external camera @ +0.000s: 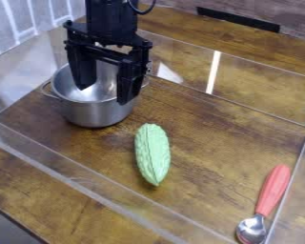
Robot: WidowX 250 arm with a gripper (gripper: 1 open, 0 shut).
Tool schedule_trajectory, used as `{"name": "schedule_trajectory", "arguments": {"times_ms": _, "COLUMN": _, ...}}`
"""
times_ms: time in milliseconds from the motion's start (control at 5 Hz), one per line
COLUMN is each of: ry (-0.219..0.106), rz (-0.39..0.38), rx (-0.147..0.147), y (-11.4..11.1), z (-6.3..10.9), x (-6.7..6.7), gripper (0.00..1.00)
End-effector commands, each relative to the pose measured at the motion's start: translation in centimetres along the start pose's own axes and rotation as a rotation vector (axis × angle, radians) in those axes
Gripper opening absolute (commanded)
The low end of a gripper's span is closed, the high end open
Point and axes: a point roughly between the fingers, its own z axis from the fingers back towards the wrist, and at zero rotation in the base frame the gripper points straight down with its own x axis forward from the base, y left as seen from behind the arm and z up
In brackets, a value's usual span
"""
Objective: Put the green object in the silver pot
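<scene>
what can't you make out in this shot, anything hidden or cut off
- Silver pot: the open gripper above it hides most of its inside and far rim.
- Red-handled spoon: bowl cut off by the bottom edge.
- Arm: cut off by the top edge.
- Green object: fully visible; skin detail too small.

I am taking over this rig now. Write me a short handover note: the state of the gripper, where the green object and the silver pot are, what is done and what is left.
Gripper: jaws open, empty, pointing down over the silver pot.
Silver pot: upright at the back left of the wooden table; nothing can be seen in the part of its inside that shows.
Green object: lying flat on the table, in front and to the right of the pot, not touching it.
Red-handled spoon: front right corner, not part of the job.
Done: nothing yet; the green object is not picked.
Left: move to the green object, grasp it, carry it over the pot, release it inside.
</scene>
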Motion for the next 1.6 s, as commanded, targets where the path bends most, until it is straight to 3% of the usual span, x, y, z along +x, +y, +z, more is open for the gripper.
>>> {"name": "schedule_trajectory", "arguments": {"times_ms": 0, "ry": 0.027, "rz": 0.005, "rx": -0.004, "y": -0.3, "z": -1.2, "x": -0.2, "gripper": 1.0}}
{"name": "schedule_trajectory", "arguments": {"times_ms": 200, "ry": 0.053, "rz": 0.01, "rx": -0.009, "y": -0.6, "z": -2.4, "x": -0.3, "gripper": 1.0}}
{"name": "schedule_trajectory", "arguments": {"times_ms": 800, "ry": -0.041, "rz": 0.106, "rx": -0.062, "y": -4.8, "z": -5.9, "x": 0.3, "gripper": 1.0}}
{"name": "schedule_trajectory", "arguments": {"times_ms": 1200, "ry": -0.087, "rz": 0.141, "rx": -0.076, "y": -5.0, "z": -9.0, "x": 1.6, "gripper": 1.0}}
{"name": "schedule_trajectory", "arguments": {"times_ms": 1400, "ry": -0.106, "rz": 0.15, "rx": -0.077, "y": -4.9, "z": -9.6, "x": 2.2, "gripper": 1.0}}
